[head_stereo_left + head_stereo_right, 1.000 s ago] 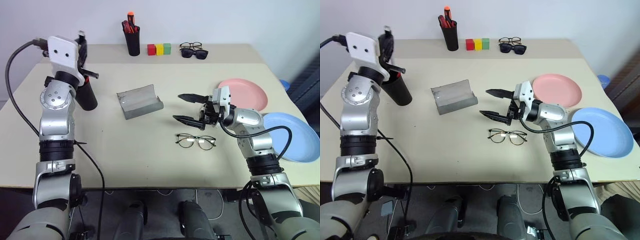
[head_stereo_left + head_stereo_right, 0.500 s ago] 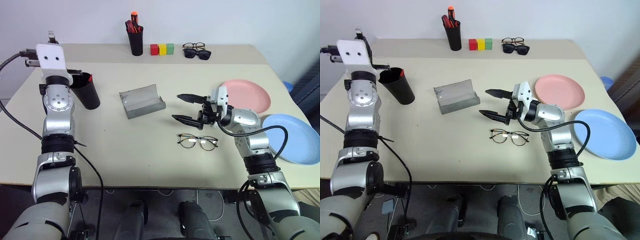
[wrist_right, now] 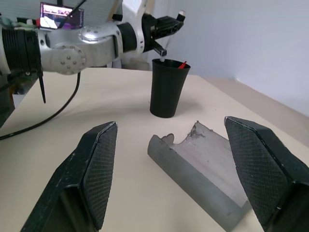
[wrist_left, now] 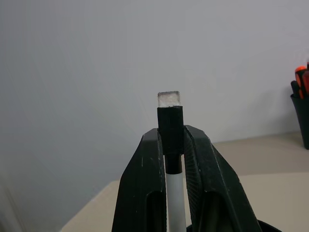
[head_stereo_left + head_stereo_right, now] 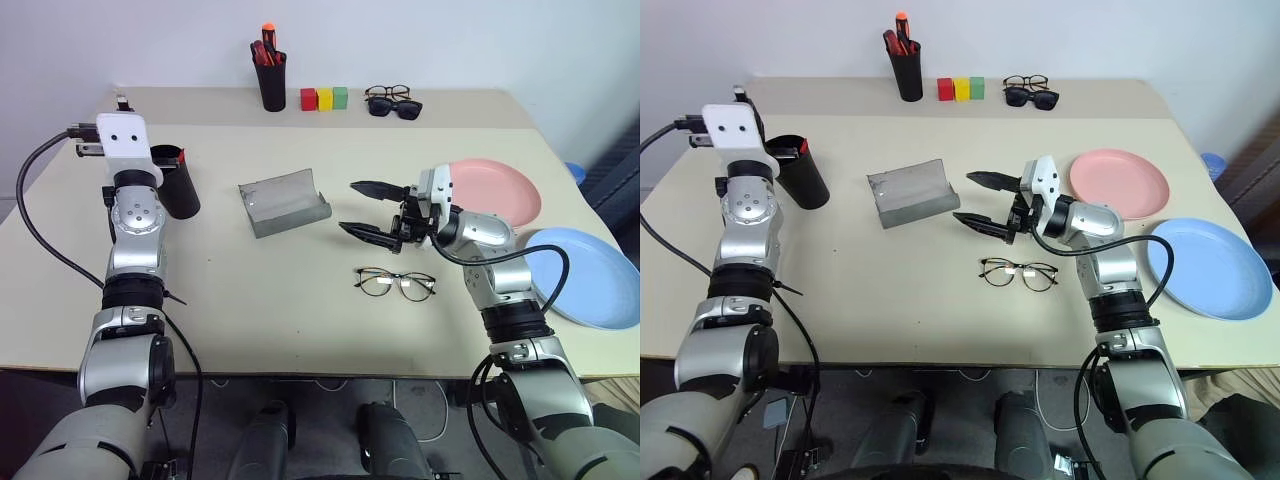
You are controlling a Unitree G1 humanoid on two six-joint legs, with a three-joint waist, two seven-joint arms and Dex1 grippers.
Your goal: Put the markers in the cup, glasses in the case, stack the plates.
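The left pincer [image 4: 172, 145] is clamped on the white marker [image 4: 174, 186], held above the black cup [image 5: 178, 184] at the tabletop's [image 5: 280, 290] far left; a red marker [image 3: 182, 65] sits inside the cup. The right pincer [image 5: 368, 209] hangs wide open and empty, between the open grey case [image 5: 283, 202] and the pink plate [image 5: 505, 186], with the glasses [image 5: 397, 283] lying nearer. The blue plate [image 5: 590, 285] lies at the right edge.

My left claw [image 4: 173, 145] pinches slim white marker with black ends [image 4: 174, 186] above wide black plastic cup [image 5: 177, 183], red marker [image 5: 180, 157] inside. Thin wire-rimmed glasses [image 5: 397, 283] lie flat near open grey felt case [image 5: 284, 202]. Salmon pink plate [image 5: 497, 186] and light blue plate [image 5: 590, 276] apart.
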